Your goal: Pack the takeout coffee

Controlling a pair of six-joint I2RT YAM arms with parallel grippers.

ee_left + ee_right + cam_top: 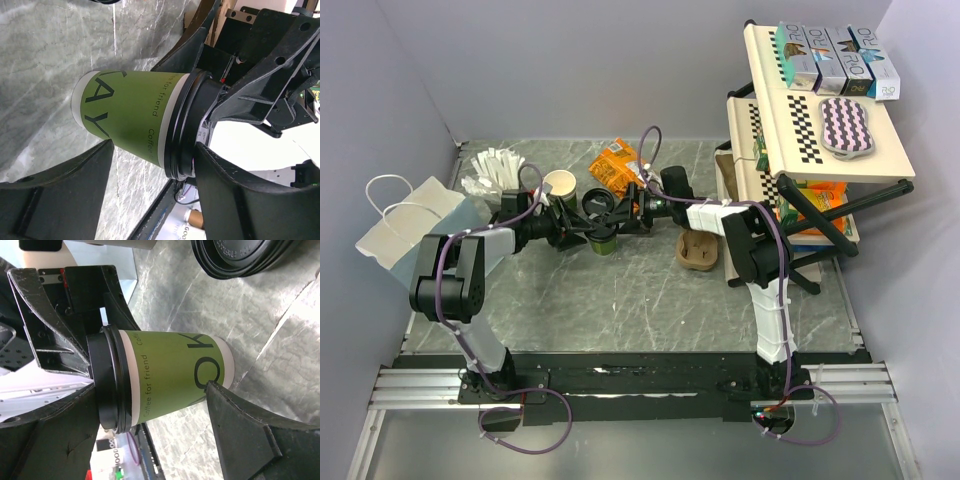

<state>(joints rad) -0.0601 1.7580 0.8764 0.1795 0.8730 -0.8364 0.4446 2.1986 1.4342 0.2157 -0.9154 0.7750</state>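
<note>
Left gripper (584, 233) and right gripper (622, 219) both straddle the takeout coffee (604, 241).

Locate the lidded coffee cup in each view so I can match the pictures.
Top external: cup mid-table, just left of picture centre.
Left wrist: cup fills the centre, sideways, lid to the right.
Right wrist: cup in the centre, sideways, lid to the left.
Shared landmark: the grey marbled table.

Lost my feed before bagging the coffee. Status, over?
Left gripper and right gripper straddle the takeout coffee, jaws wide, grip unclear. It stands upright, lid on. Spare black lids and lidless cup close behind.
</note>
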